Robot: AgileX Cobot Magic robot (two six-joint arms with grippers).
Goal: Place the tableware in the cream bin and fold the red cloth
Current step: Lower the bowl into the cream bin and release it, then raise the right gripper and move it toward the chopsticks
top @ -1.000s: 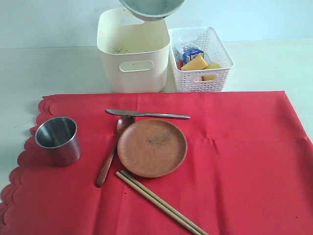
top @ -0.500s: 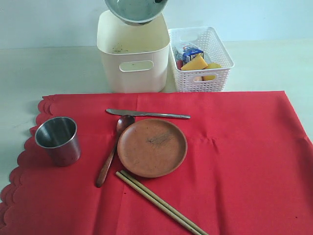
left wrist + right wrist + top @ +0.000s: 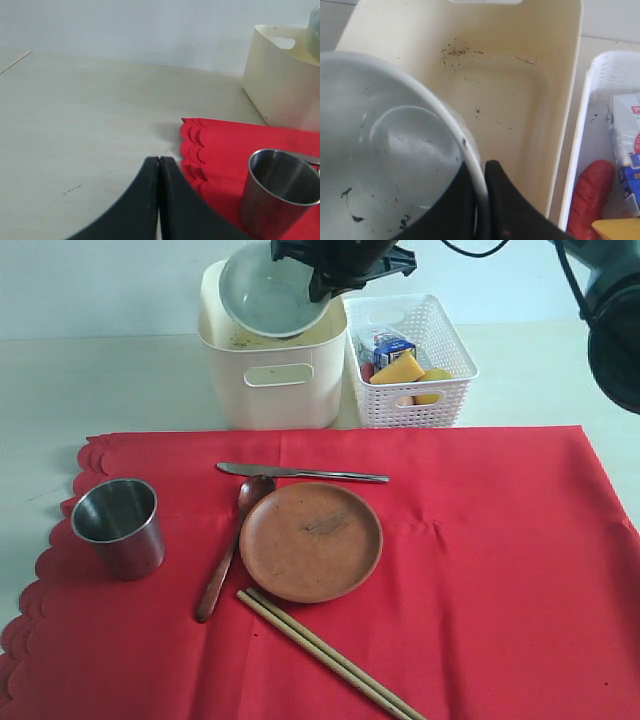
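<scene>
My right gripper (image 3: 325,285) (image 3: 481,167) is shut on the rim of the white bowl (image 3: 268,292) (image 3: 390,150), holding it tilted over the open top of the cream bin (image 3: 272,375) (image 3: 520,110). On the red cloth (image 3: 480,570) lie the steel cup (image 3: 120,525) (image 3: 277,192), the brown plate (image 3: 311,541), the wooden spoon (image 3: 228,550), the metal knife (image 3: 300,473) and the chopsticks (image 3: 330,657). My left gripper (image 3: 159,161) is shut and empty, high over the bare table beside the cloth's scalloped edge (image 3: 192,150).
A white lattice basket (image 3: 425,400) right of the bin holds a milk carton (image 3: 392,346), a cheese wedge (image 3: 400,370) and other food. Dark specks dot the floor of the bin. Pale table (image 3: 100,380) runs left of and behind the cloth.
The bowl has come down and to the left, from above the bin's back rim to its mouth. The right arm has come into the exterior view.
</scene>
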